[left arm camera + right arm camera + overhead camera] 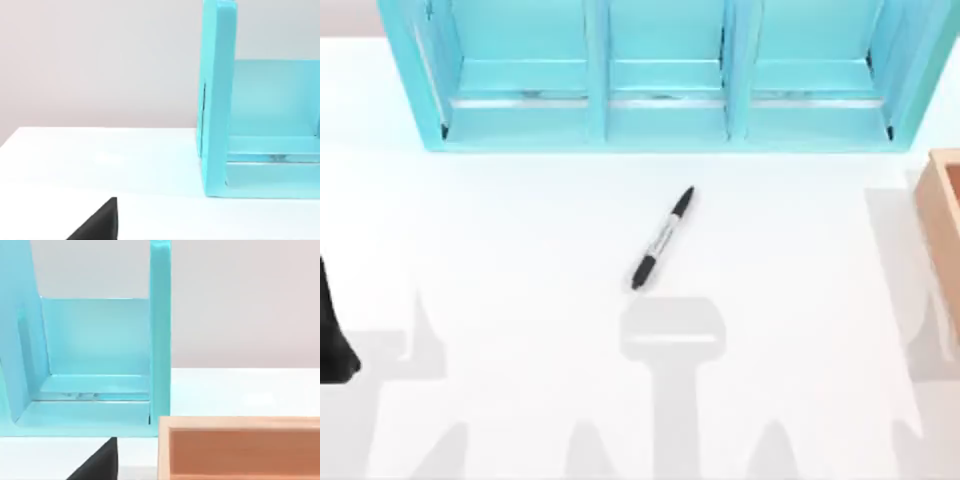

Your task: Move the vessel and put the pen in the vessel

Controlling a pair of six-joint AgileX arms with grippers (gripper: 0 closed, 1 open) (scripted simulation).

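Note:
The pen (662, 239) lies flat on the white table near its middle, a slim black marker with a grey-labelled barrel. It slants, with one black end toward the blue shelf and the other toward the front left. The vessel is the wooden box, partly out of view. My left arm (334, 325) is a dark shape at the table's left edge, far from the pen. A black part of my left gripper (97, 224) sits low in the left wrist view. A black part of my right gripper (97, 462) sits low in the right wrist view, close to the wooden box.
A light-blue shelf unit (660, 110) with three open bays runs along the back of the table. A tan wooden box (945, 215) stands at the right edge, and its open top (240, 450) faces up in the right wrist view. White tabletop surrounds the pen.

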